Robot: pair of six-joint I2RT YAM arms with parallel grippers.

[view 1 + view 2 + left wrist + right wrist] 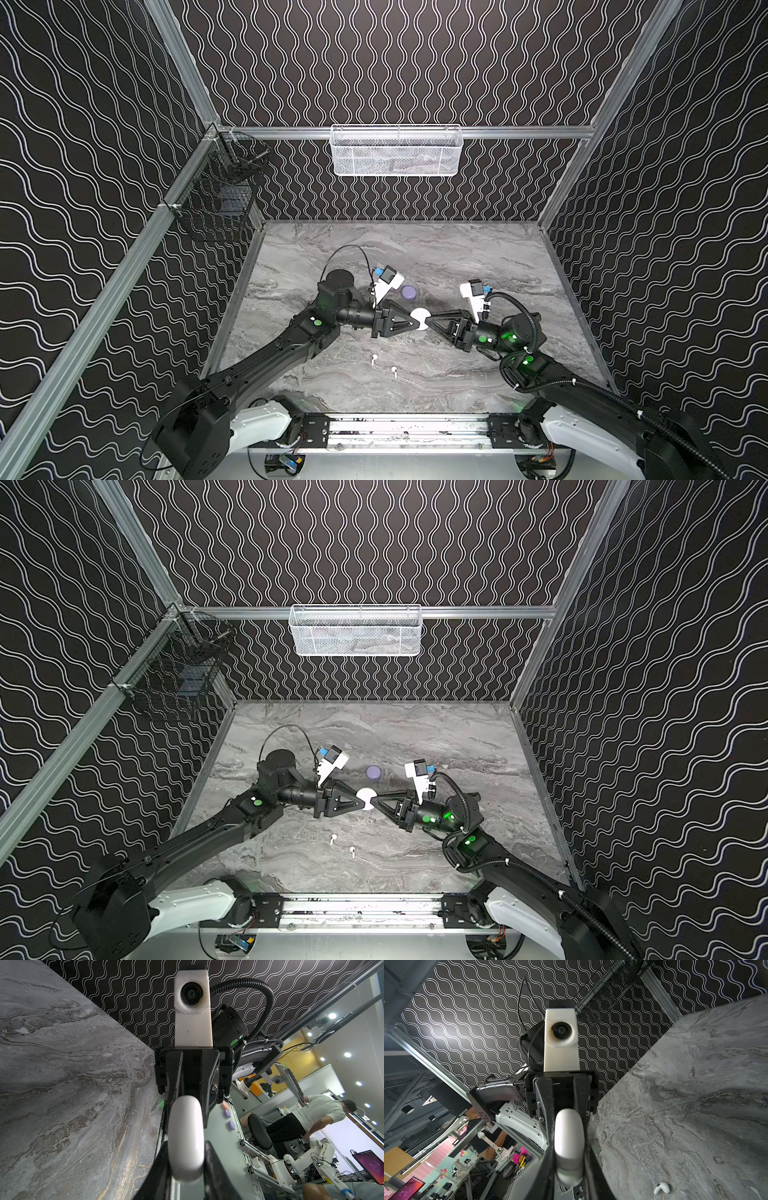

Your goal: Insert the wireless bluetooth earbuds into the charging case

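A round white charging case [419, 319] [366, 799] hangs above the middle of the marble table, pinched from both sides. My left gripper [414, 324] [186, 1167] is shut on its left edge. My right gripper [428, 322] [569, 1167] is shut on its right edge. Both wrist views show the white charging case [186, 1136] [569, 1140] edge-on between black fingers. Two white earbuds [373, 358] [394, 371] lie on the table nearer the front, apart from both grippers. One white earbud [661, 1188] shows in the right wrist view.
A lavender round case [408, 292] [373, 772] sits on the table [478, 374] just behind the held case. A white mesh basket [395, 151] hangs on the back wall. A black wire basket [220, 195] hangs on the left wall.
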